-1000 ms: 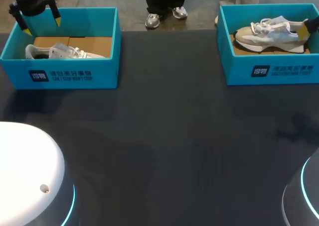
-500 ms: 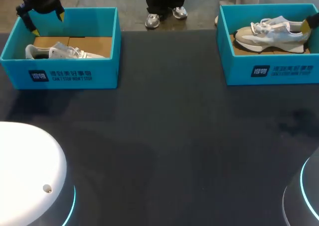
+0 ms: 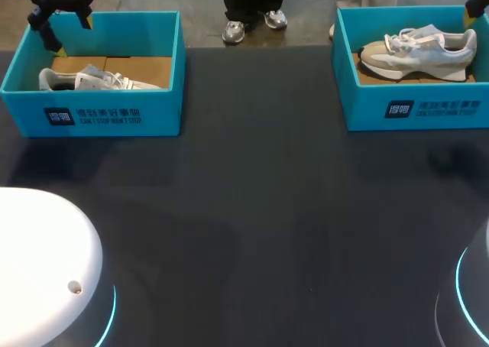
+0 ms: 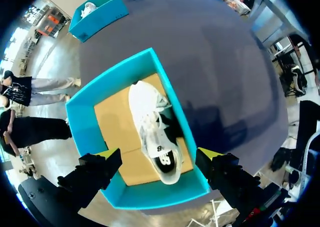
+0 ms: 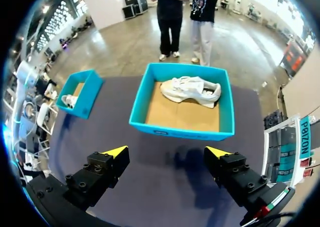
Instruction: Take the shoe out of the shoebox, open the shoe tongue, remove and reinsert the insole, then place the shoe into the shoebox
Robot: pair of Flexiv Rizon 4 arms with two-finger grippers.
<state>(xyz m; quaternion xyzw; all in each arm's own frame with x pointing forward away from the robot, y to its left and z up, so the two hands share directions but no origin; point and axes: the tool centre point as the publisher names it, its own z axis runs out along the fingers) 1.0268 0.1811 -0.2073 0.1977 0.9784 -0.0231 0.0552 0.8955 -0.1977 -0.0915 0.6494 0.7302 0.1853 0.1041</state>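
Hovering over the left shoebox point(image 4: 82, 117), the left gripper point(image 4: 159, 154) stood with jaws spread, grasping nothing; a white sneaker point(image 4: 152, 127) lay inside the box. The right gripper point(image 5: 167, 152) hung short of the right shoebox point(image 5: 180, 131), jaws likewise released and empty; a grey-white sneaker point(image 5: 190, 89) rested inside that box.

Dark table point(image 3: 252, 209) carries left shoebox point(image 3: 114, 116) and right shoebox point(image 3: 435, 108) (well apart).

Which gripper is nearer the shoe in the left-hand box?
Left. The left gripper hovers above the shoe and its box; the right gripper is across the table, by the other box.
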